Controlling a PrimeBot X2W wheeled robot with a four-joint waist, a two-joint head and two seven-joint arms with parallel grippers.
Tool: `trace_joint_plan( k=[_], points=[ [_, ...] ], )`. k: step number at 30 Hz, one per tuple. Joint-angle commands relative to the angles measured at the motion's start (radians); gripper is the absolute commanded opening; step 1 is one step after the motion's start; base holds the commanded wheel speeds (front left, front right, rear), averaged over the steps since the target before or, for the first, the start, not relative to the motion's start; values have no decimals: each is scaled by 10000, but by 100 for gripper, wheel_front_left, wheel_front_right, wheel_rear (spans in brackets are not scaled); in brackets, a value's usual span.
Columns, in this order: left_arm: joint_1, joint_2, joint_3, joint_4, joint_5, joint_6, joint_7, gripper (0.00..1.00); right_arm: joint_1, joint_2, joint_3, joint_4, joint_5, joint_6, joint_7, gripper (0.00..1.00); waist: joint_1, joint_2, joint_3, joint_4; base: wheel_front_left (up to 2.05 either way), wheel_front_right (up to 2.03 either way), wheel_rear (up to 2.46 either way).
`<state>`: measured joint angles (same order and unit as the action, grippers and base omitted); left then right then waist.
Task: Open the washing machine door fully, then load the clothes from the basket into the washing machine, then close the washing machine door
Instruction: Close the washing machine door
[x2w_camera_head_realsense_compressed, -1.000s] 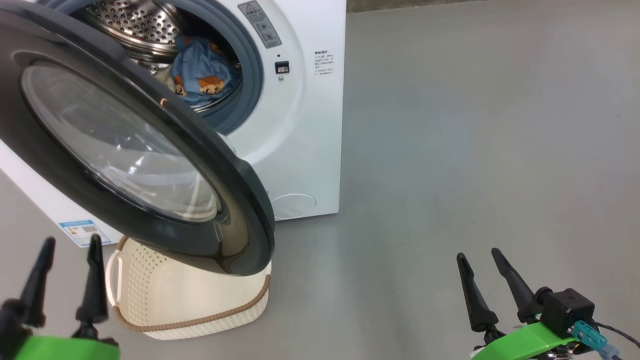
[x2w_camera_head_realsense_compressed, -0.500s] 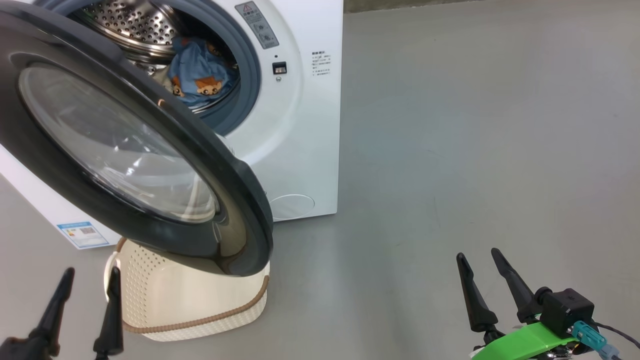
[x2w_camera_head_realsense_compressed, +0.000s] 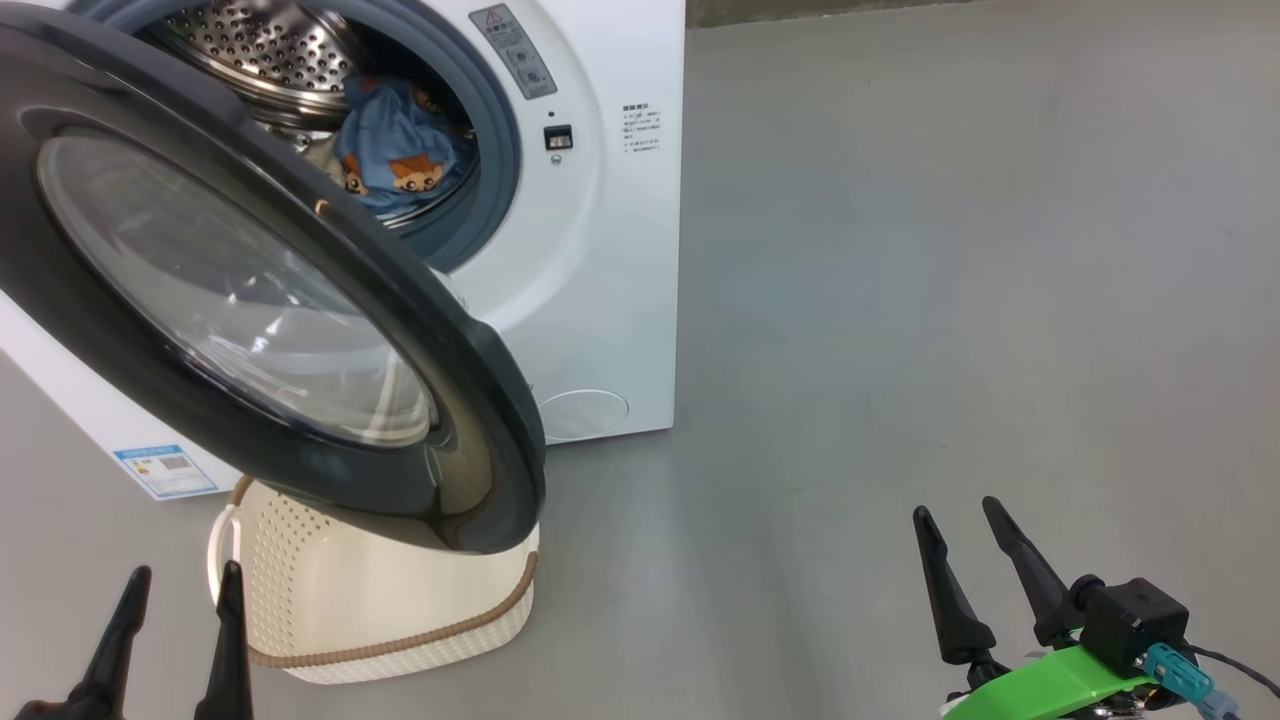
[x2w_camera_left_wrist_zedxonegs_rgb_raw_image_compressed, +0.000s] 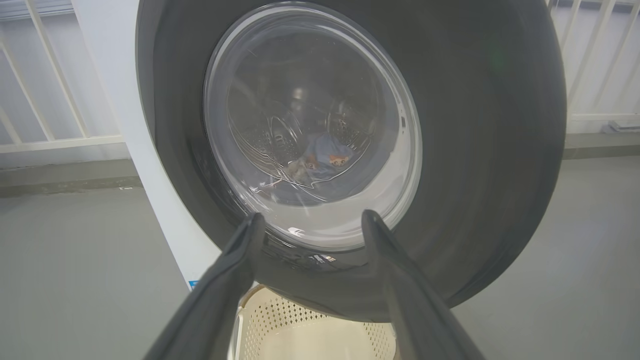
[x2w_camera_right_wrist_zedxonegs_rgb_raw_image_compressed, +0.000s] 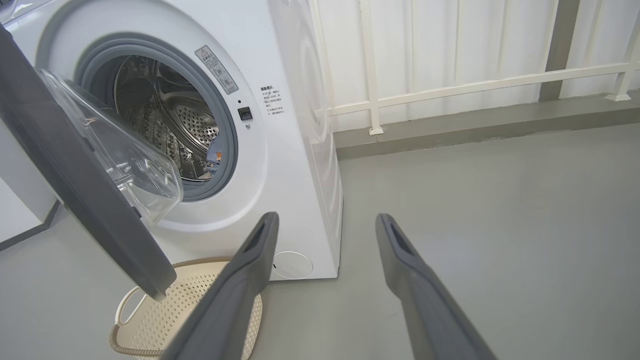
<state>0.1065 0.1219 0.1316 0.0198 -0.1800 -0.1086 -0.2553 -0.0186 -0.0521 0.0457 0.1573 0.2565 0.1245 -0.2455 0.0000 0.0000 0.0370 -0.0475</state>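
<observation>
At the far left, the left gripper (x2w_camera_head_realsense_compressed: 186, 570), two long dark tapered fingers, hangs low with its fingers spread wide and nothing between them. It points towards the door and touches nothing. Just beyond it, a small blue label sticker (x2w_camera_head_realsense_compressed: 165, 470) sits low on the white panel.

Next comes the large round glossy black washing machine door with a bulging clear glass window (x2w_camera_head_realsense_compressed: 230, 280). It stands swung out from the machine, hinged on its left side, partly open. Its lower edge hangs above the small cream-white perforated plastic basket with a brown woven-look rim (x2w_camera_head_realsense_compressed: 400, 600), which stands on the floor in front of the machine.

Behind the door is the large white boxy front-loading washing machine (x2w_camera_head_realsense_compressed: 600, 250). Its grey-blue rubber gasket (x2w_camera_head_realsense_compressed: 500, 150) rings a perforated steel drum (x2w_camera_head_realsense_compressed: 250, 50). The light-blue clothes printed with orange-brown bears (x2w_camera_head_realsense_compressed: 400, 160) lie bunched inside the drum. A round white flap (x2w_camera_head_realsense_compressed: 585, 413) sits near the machine's lower right corner.

To the right spreads smooth grey floor (x2w_camera_head_realsense_compressed: 950, 250). At the lower right, the right gripper (x2w_camera_head_realsense_compressed: 955, 507), on a green mount, hovers well apart from the machine, its fingers parted wide and holding nothing.
</observation>
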Motion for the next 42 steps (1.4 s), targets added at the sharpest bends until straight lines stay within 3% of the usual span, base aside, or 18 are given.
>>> trace_joint_plan(
  k=[1,42],
  points=[
    [-106,73,416,-139,134,63,-64,100,-122,-6,228,-214,18,62,-107,100,0,0,-5,3,0,0,0],
    [29,-387,704,461,456,-163,-64,100,-43,-81,297,-236,16,62,-37,98,0,0,-191,68,0,0,0]
  ],
)
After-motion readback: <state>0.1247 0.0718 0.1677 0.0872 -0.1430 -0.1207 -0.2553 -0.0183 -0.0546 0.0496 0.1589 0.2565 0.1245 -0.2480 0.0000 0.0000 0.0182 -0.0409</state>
